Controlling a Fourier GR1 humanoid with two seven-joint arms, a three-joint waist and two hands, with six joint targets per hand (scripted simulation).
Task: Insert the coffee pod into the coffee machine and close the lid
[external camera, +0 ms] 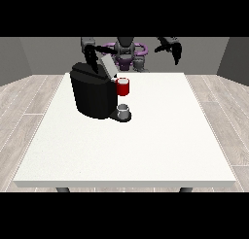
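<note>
Robot working at the coffee machine (93, 94) on the white counter (146, 145).
The hand at the view's left (90, 58) is hovering beside the raised lid (108, 66), fingers unclear; the hand at the view's right (174, 49) is hanging open, empty; the pod cannot be made out.

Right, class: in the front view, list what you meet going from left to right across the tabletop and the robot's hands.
Hand at the view's left → black coffee machine → red pod holder → hand at the view's right. The small grey cup overlaps the holder's column, so it is left out.

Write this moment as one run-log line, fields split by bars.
coffee machine: lid raised | red pod holder: exposed | cup: on base | hand at view's left: above machine | hand at view's right: lifted, away
</note>
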